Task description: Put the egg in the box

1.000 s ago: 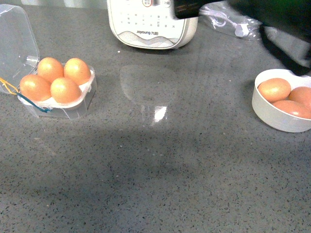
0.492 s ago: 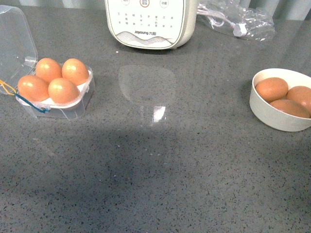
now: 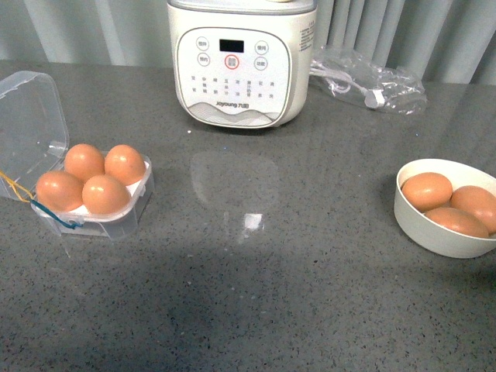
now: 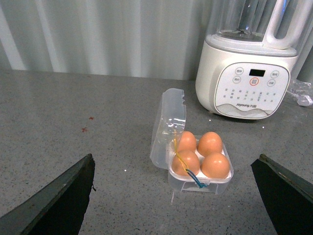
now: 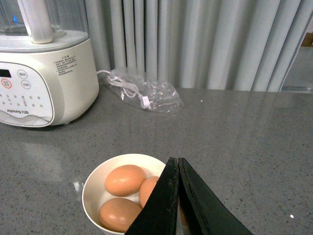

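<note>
Front view: the egg is seated in the box, all hollows filled. Left wrist view: the left gripper is spread wide. Right wrist view: the right gripper is pressed together, empty; the box is best left undisturbed.

front: overlooks counter | wrists: left faces box, right above bowl | shared: blender

Left jaws wide apart; right jaws together.

The eggs are plain orange-brown. The box is clear with a white tray. The desk is speckled grey, the bowl white.
</note>
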Controlling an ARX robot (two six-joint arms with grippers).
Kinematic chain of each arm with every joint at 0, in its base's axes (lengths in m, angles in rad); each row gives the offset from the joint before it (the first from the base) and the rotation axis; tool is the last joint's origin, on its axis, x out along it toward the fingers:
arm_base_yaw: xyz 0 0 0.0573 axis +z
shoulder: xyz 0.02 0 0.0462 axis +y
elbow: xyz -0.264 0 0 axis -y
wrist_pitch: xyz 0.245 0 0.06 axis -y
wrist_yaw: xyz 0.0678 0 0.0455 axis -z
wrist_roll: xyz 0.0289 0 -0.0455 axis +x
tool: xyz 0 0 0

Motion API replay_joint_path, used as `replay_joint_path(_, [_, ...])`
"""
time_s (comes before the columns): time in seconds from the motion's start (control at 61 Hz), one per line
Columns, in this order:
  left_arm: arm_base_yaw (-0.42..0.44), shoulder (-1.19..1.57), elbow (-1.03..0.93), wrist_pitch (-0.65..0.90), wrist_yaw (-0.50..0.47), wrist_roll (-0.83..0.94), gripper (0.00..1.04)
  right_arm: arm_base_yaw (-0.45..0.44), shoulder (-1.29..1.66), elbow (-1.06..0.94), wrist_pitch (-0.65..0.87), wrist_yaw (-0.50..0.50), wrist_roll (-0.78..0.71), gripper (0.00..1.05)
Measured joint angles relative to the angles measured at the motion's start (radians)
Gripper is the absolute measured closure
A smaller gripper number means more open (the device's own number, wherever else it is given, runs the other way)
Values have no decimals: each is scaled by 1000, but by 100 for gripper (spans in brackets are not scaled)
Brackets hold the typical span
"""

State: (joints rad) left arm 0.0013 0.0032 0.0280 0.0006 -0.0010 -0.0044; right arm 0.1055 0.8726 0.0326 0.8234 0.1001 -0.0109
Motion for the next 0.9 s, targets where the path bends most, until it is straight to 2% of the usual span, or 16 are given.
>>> replay_joint_path(0.049, [0, 0, 0, 0, 0, 0, 7, -10, -40, -8, -35, -10, 0, 102])
replay_joint_path(0.115, [0, 0, 0, 0, 0, 0, 7, -65, -100, -17, -87, -86, 0, 102])
replay_joint_path(0.213, [0, 0, 0, 0, 0, 0, 7, -100, -179, -23, -153, -93, 0, 102])
replay_joint_path(0.525, [0, 0, 0, 0, 0, 0, 7, -103, -393, -28, -349, -99, 0, 102])
replay_joint_path(0.902, [0, 0, 0, 0, 0, 0, 7, -103, -567, -28, -516, -99, 0, 102])
